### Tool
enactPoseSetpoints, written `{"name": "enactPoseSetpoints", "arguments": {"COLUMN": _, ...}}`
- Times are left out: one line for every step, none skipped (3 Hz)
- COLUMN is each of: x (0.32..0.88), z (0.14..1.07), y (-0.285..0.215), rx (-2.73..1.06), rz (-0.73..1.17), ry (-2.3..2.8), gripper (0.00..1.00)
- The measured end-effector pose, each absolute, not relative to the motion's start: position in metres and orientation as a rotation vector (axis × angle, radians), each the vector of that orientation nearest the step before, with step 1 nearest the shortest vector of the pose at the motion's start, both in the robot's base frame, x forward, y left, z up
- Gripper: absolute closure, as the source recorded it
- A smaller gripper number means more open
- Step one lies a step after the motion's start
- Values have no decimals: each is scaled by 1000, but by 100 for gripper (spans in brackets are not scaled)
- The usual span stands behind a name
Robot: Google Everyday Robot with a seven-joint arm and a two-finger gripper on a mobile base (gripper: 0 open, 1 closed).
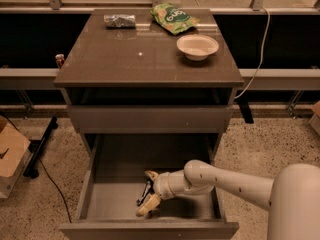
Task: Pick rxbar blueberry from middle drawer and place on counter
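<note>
Two pale fingers [151, 175] of the gripper [149, 190] stand spread inside the open drawer [105, 204], low over its grey bottom and near its front wall. Between the jaws lies the rxbar blueberry [144, 194], a thin dark strip on the drawer bottom. One finger sits on its far side and the other on its near side, and whether either pad touches the wrapper cannot be told. The white arm [225, 181] runs off from the jaws to the right, over the drawer's right wall. Above and behind the jaws is a shut drawer front [150, 118], and higher still the counter [125, 59]. On the counter, well apart from the jaws, rest a white bowl [197, 46] toward the right, a green snack bag [174, 18] at the back, and a crumpled silver foil packet [119, 20] left of the bag. Far left of the jaws, on the speckled ground [270, 149], is a cardboard box [9, 154]
</note>
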State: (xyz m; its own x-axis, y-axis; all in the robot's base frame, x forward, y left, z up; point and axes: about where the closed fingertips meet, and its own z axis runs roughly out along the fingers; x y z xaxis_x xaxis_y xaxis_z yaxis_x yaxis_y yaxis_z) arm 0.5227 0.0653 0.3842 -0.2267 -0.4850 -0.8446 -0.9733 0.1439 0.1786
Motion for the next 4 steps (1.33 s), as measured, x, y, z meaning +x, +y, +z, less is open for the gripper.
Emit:
{"name": "enactPoseSetpoints", "arguments": {"x": 521, "z": 369, "y": 56, "rx": -1344, "rz": 1004, "ry": 1828, "gripper": 0}}
{"name": "enactPoseSetpoints", "arguments": {"x": 517, "z": 359, "y": 45, "rx": -1288, "rz": 1007, "ry": 1861, "gripper": 18}}
{"name": "enactPoseSetpoints", "arguments": {"x": 511, "z": 354, "y": 37, "rx": -1243, "rz": 1008, "ry": 1882, "gripper": 42}}
{"name": "enactPoseSetpoints", "arguments": {"x": 511, "z": 355, "y": 37, "rx": -1243, "rz": 1008, "ry": 1882, "gripper": 66}}
